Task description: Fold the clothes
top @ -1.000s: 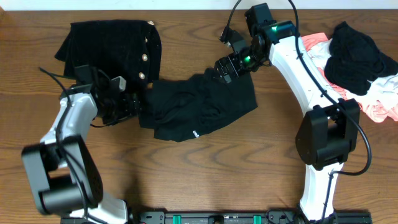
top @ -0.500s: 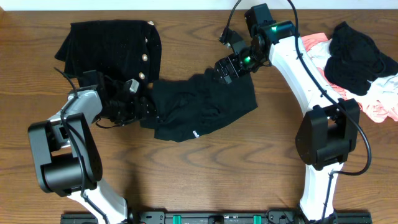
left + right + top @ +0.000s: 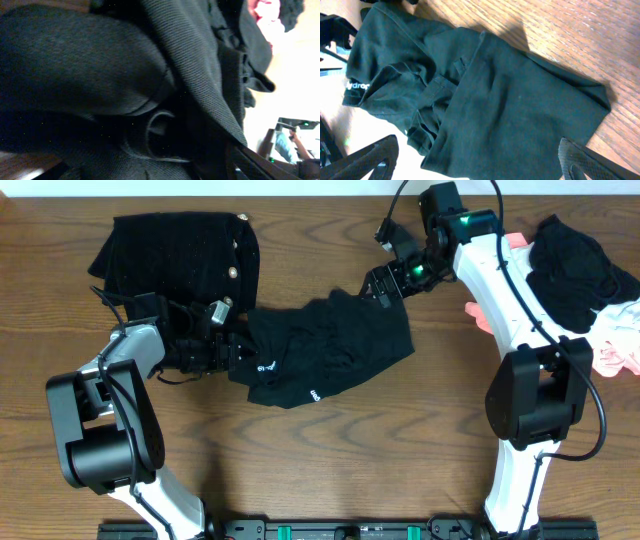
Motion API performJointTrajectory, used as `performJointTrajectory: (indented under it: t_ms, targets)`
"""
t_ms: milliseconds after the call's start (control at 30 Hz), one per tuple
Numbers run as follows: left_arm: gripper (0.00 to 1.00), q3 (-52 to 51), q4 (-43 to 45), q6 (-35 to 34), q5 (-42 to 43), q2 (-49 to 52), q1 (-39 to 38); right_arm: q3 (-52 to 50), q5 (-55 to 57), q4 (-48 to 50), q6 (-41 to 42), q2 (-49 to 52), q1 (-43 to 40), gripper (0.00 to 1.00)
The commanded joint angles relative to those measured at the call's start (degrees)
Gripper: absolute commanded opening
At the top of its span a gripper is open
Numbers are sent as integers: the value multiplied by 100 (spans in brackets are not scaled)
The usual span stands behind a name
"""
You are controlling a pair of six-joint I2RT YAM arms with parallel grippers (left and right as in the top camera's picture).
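A: Black shirt [image 3: 340,345] – where's it at?
B: Mid table [image 3: 330,470], crumpled on the wood, betw the 2 arms. Small white logo [image 3: 314,393] near the edge facing the arm bases, more white print by its L end.
A: L gripper [image 3: 238,352]?
B: Pushed into the shirt's L end, touching it. Its wrist cam shows mostly dark cloth right up vs the lens, folds everywhere. Can't tell if the jaws are clamped on the cloth or just buried in it.
A: R gripper [image 3: 384,283]?
B: Released, fingers spread wide, nothing betw them. Hangs over the shirt's far R corner. From its wrist cam the shirt lies below, wood showing past the corner.
A: Other stuff?
B: Black garment w/ gold buttons [image 3: 175,250] far L, just beside the shirt's L end. Touching or not, can't tell. Pile of clothes [image 3: 580,275] far R, black on top, pink & white under, well apart from the shirt.
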Motion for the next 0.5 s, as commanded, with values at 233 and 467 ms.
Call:
performJointTrajectory:
  t_ms: [233,467]
  targets:
    - [76,-42,-55,225,361,55,-321,107,-109,-44,-79,7,-2,99]
    - [73,-42,-63,415,363,55,-321,107,-107,-72,-81,7,-2,99]
